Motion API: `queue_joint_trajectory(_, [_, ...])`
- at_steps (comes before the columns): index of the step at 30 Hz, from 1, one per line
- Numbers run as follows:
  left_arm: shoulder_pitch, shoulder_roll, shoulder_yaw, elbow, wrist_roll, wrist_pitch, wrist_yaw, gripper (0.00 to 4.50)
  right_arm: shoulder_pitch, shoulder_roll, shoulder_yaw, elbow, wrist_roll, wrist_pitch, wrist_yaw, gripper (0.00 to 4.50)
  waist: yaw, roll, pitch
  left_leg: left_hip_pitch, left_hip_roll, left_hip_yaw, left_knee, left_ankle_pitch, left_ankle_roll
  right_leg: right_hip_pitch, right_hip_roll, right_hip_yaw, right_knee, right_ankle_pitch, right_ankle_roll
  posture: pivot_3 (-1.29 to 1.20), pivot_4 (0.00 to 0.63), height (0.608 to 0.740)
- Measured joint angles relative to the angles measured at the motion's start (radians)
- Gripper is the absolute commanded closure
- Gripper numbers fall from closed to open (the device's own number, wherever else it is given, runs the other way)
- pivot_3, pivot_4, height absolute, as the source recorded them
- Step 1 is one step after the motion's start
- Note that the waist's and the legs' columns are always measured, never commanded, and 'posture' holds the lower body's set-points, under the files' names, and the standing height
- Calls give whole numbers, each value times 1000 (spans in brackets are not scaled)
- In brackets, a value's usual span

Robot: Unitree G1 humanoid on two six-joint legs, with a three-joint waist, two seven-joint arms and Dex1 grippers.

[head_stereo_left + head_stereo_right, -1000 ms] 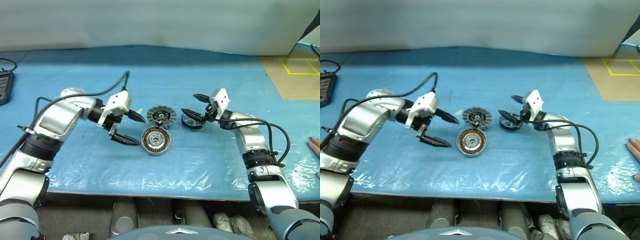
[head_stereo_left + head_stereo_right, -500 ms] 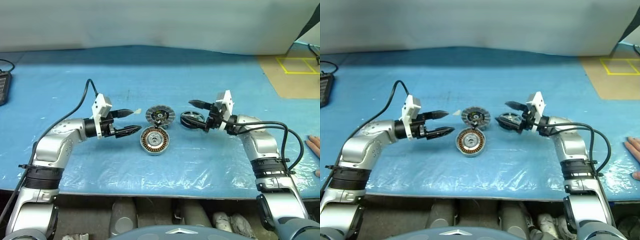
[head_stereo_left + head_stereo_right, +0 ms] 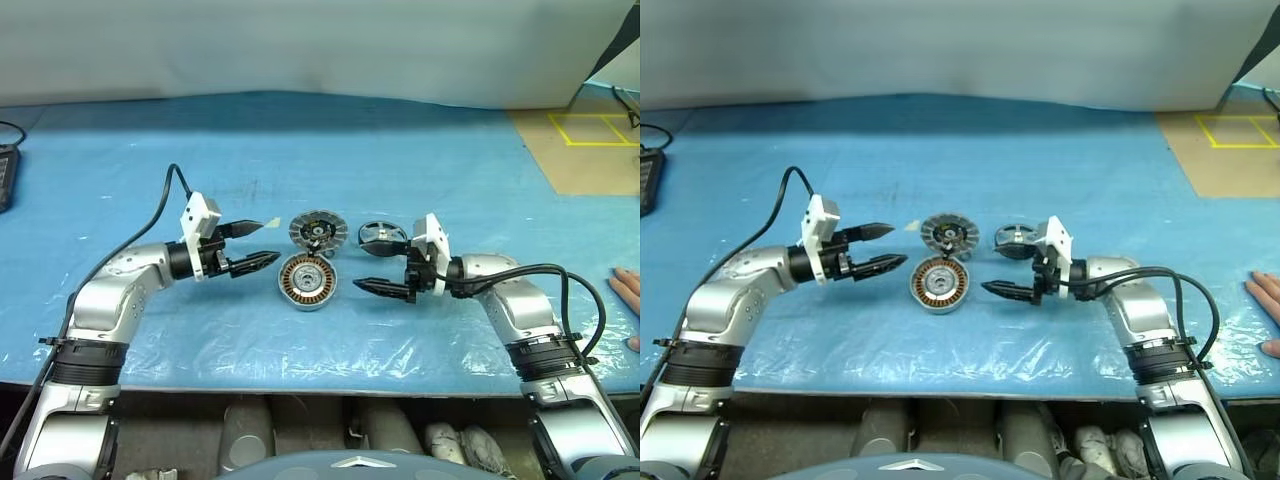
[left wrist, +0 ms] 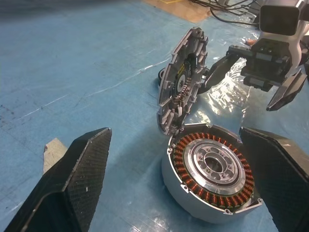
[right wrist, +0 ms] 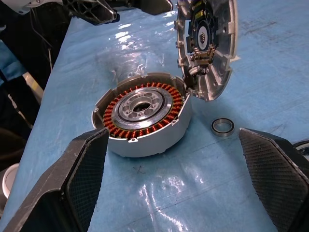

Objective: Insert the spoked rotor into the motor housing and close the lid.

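Housing (image 3: 308, 280) open, copper windings ringing pale centre.

Both head views look forward and down from above the near edge of the desk (image 3: 330, 130), taking in its whole blue top to the far edge; being a stereo pair, they share nearly the same scene, slightly offset. The left wrist view sits low and close, facing across the desk over the motor housing (image 4: 211, 173) toward the right pincer (image 4: 251, 77). The right wrist view faces the opposite way, equally near. Both wrist views share the housing and the lid (image 5: 206, 46) leaning on it.
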Motion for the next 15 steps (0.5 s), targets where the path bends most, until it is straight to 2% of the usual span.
queue_joint_trajectory(7, [54,-9,0,34,7,-69,-6,62,-10,-1,36,42,-55,-12,-10,0,0,0,0,0,0,0,1,0,0,0,0,0,0,0,0,0,150,740])
queue_joint_trajectory(15, [98,-27,-16,54,53,-186,-49,62,-114,39,42,158,-131,-94,-69,0,-1,0,0,1,0,0,1,0,0,1,0,1,2,0,0,0,150,740])
